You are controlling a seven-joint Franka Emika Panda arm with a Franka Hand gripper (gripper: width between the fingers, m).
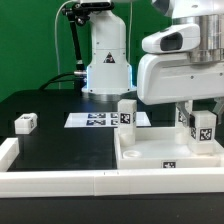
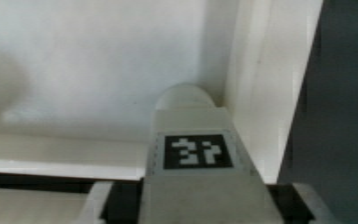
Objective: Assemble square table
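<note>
Wrist view has the gripper (image 2: 197, 198) about half closed, fingers (image 2: 115, 203) pinching 1 leg (image 2: 197, 150) standing in the tabletop (image 1: 165, 160) corner by the rim, so an off-centre grip could twist it or snag that rim.

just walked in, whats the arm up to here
The arm is building a square table. Its gripper looks closed on an upright leg block at the tabletop slab's corner on the exterior view's right. Another leg stands at the slab's other far corner, and a third leg sits loose on the black table at the exterior view's left.
</note>
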